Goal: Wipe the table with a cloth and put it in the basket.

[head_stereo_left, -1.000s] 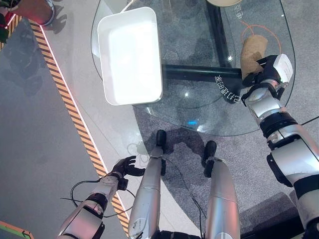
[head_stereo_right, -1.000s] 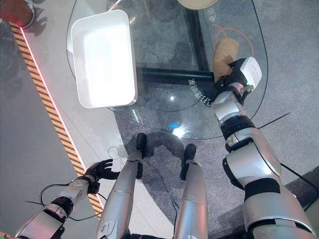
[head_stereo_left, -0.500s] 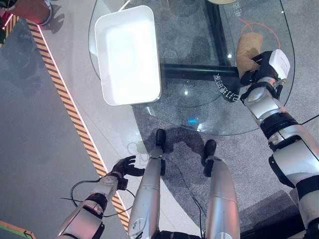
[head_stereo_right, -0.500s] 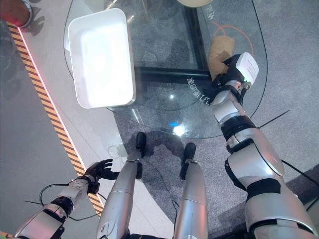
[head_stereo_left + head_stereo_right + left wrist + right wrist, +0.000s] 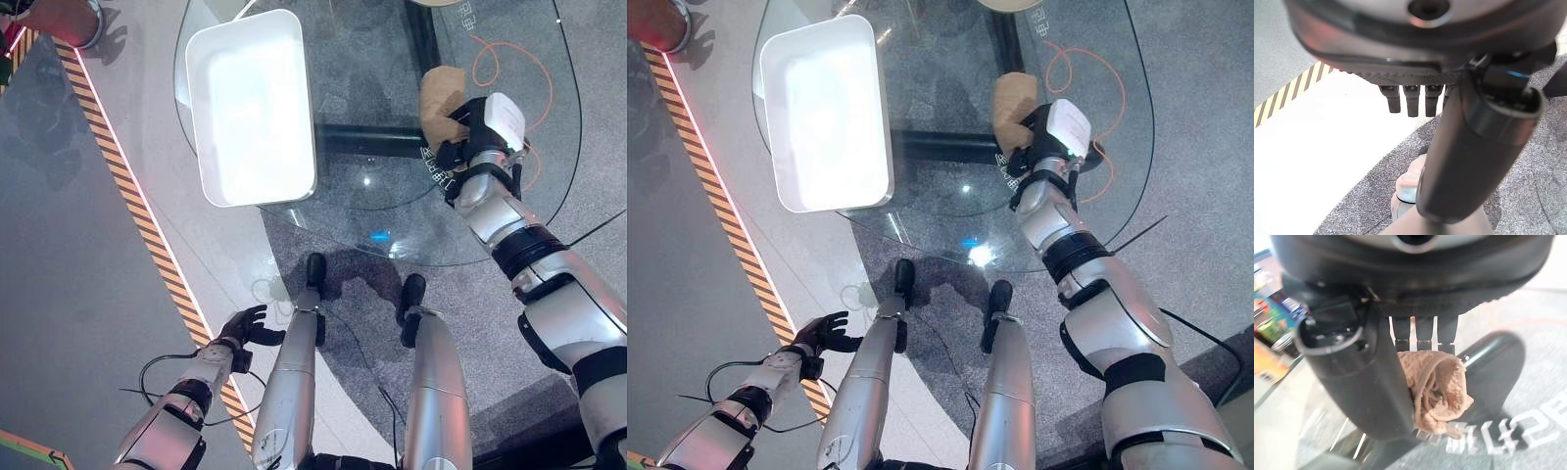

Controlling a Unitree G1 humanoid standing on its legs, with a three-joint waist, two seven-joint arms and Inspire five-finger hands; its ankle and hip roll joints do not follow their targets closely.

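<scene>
Right wrist view: my right hand (image 5: 1371, 382), fingers and thumb curled round the tan cloth (image 5: 1437, 387), pressing it onto the glass bench (image 5: 392, 211) for wiping. White basket (image 5: 253, 103) waits on the bench's left. Left hand (image 5: 243, 328) relaxed, empty, low over the floor.

Basket (image 5: 253, 108) sits on the table's (image 5: 392, 220) left edge. Cloth (image 5: 440, 98) on the table right of the basket, under the right hand (image 5: 480, 122). Left hand (image 5: 245, 328) near-left, off the table.
</scene>
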